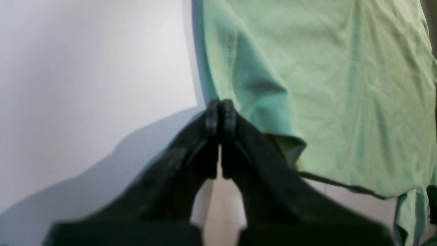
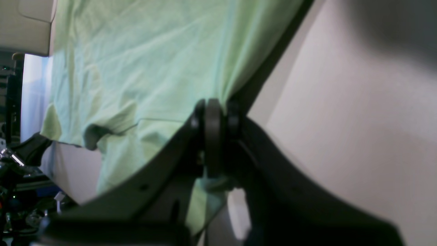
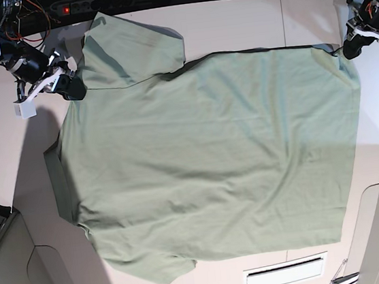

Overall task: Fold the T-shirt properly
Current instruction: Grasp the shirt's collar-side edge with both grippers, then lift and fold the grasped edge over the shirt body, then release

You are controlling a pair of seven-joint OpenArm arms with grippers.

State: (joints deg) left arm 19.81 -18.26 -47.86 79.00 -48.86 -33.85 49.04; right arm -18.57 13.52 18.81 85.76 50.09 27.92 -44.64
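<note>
I see the T-shirt (image 3: 212, 160) spread flat across the desk (image 3: 244, 19), hem toward the right edge. My left gripper (image 1: 220, 118) is clenched at the hem corner; my right gripper (image 2: 213, 118) pinches the shoulder, so I judge both far-edge points are secured for folding.

Robotics lab: pale worktable (image 3: 244, 19), power strip (image 3: 101, 1) (red light), loose cables (image 3: 30, 9).

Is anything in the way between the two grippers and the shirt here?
Nothing visible. The left gripper is shut right at the shirt's edge, and the right gripper is shut on the fabric at its own edge. Only bare table surrounds the spread shirt.
</note>
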